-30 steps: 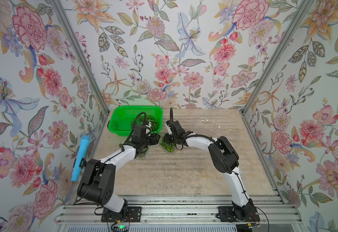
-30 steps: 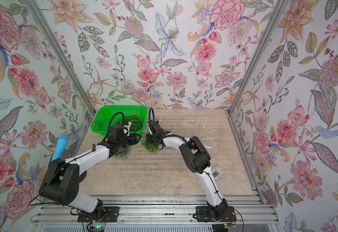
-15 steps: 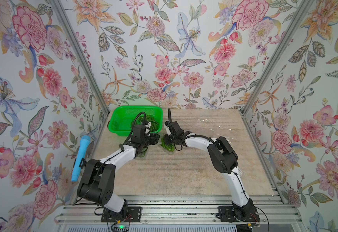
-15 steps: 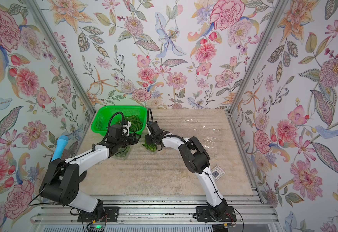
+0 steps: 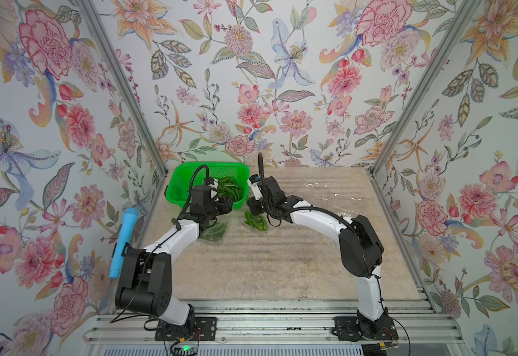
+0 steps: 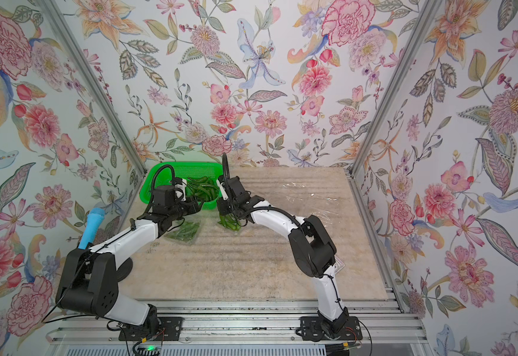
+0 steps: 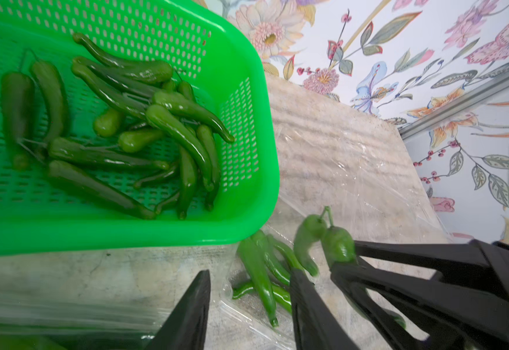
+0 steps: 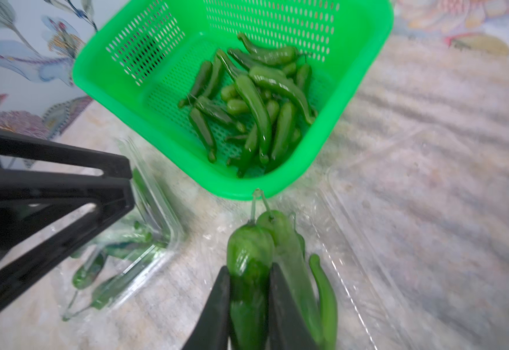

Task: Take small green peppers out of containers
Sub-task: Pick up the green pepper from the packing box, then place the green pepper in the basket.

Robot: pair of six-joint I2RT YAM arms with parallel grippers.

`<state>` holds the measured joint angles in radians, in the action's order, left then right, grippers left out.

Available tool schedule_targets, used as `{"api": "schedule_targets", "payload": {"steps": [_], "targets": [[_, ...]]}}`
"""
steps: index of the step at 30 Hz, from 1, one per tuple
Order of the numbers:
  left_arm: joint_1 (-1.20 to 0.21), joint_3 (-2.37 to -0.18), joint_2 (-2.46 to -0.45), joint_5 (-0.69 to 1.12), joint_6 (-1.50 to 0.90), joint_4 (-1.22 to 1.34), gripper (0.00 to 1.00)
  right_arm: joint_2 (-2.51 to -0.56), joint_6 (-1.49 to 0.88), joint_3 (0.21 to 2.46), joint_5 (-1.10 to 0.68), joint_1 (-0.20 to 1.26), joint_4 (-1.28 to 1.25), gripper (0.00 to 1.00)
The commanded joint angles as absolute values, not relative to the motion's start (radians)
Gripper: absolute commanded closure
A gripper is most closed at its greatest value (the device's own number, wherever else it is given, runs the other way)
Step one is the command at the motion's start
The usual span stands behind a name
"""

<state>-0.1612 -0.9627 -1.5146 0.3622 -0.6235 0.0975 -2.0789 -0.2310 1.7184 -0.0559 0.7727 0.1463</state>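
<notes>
Beside basket (image 5: 180, 188) — right arm (image 5: 313, 218) bowed low, jaws clamped on pepper (image 8: 247, 257); left arm (image 5: 171, 237) alongside, jaws apart.

I see basket (image 5: 187, 175) at table (image 5: 282, 262) back-left, peppers (image 5: 228, 191) in it. Container (image 5: 214, 231) just in front of basket; second container (image 8: 368, 272) beside it, rightward, more peppers inside.

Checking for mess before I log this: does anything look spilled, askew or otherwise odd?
Nothing looks spilled. One oddity: the right gripper has its jaws shut on one pepper, but a second pepper clings beside it, stems touching, so both may lift together.
</notes>
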Motion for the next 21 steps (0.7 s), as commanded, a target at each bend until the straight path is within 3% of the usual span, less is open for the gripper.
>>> {"api": "schedule_targets", "payload": {"steps": [1, 6, 9, 10, 11, 12, 16, 21], "targets": [[-0.114, -1.014, -1.49, 0.364, -0.606, 0.115, 0.54, -2.155, -0.176, 1.86, -0.12, 0.757, 0.15, 0.94], [-0.089, -1.095, -1.55, 0.385, -0.601, 0.113, 0.54, -2.403, -0.157, 2.232, -0.228, 0.721, 0.206, 0.92], [-0.089, -1.115, -1.597, 0.4, -0.606, 0.121, 0.54, -2.6, -0.167, 2.531, -0.293, 0.7, 0.274, 0.84], [-0.09, -1.114, -1.606, 0.404, -0.609, 0.124, 0.54, -2.663, -0.181, 2.62, -0.305, 0.693, 0.281, 0.79], [-0.089, -1.113, -1.611, 0.408, -0.611, 0.127, 0.54, -2.712, -0.189, 2.692, -0.307, 0.686, 0.284, 0.62], [-0.09, -1.11, -1.615, 0.409, -0.613, 0.129, 0.54, -2.746, -0.19, 2.733, -0.31, 0.681, 0.285, 0.56], [-0.089, -1.073, -1.606, 0.404, -0.609, 0.129, 0.54, -2.742, -0.199, 2.714, -0.307, 0.654, 0.249, 0.52], [-0.091, -1.004, -1.571, 0.398, -0.613, 0.124, 0.54, -2.568, -0.107, 2.481, -0.294, 0.653, 0.173, 0.53]]}}
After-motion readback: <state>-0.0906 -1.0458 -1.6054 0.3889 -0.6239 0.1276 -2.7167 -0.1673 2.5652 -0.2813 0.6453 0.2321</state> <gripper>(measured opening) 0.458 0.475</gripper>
